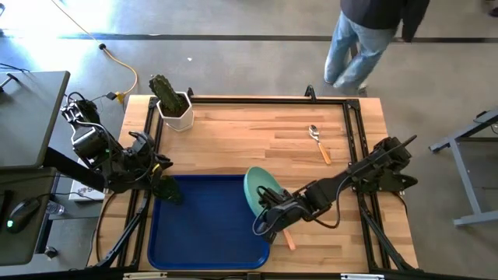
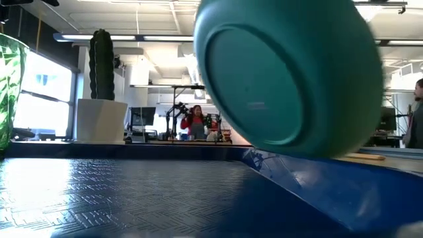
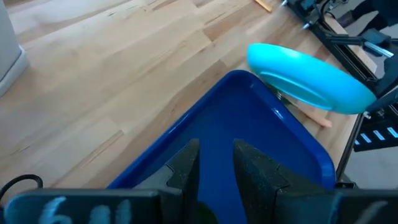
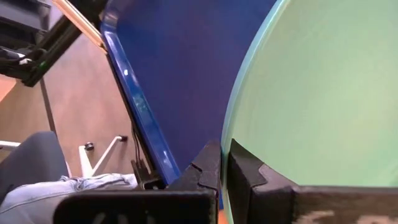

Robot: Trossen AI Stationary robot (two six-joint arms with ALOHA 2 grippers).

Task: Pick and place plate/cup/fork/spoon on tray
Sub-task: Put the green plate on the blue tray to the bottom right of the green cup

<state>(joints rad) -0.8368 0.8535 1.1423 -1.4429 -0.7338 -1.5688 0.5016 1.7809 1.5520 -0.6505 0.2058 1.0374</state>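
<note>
The blue tray (image 1: 210, 233) lies at the table's near edge. My right gripper (image 1: 268, 214) is shut on the mint-green plate (image 1: 261, 190), which stands steeply tilted over the tray's right rim (image 3: 273, 112). My left gripper (image 1: 163, 187) is over the tray's far left corner, part open at the olive-green cup (image 2: 10, 86). The fork's orange handle (image 1: 289, 239) lies on the wood beside the tray, partly under the right arm. The spoon (image 1: 319, 144) lies on the wood at the far right. The cup stands upright on the tray's left part. Only a sliver of green (image 3: 208, 216) shows between the fingers, so whether they hold the cup, and by which part, cannot be told. My right gripper pinches the plate's rim (image 4: 227, 137) between its two fingers (image 4: 208, 168), one on each face. It comes from the table's right side. The plate stands on edge, its underside (image 2: 277, 79) toward the tray's near edge; whether its lower edge touches the tray's rim, I cannot tell.
A white pot with a cactus (image 1: 175, 109) stands at the table's far left corner. Bare wood lies between the pot and the spoon. A person (image 1: 366, 39) stands beyond the table's far edge.
</note>
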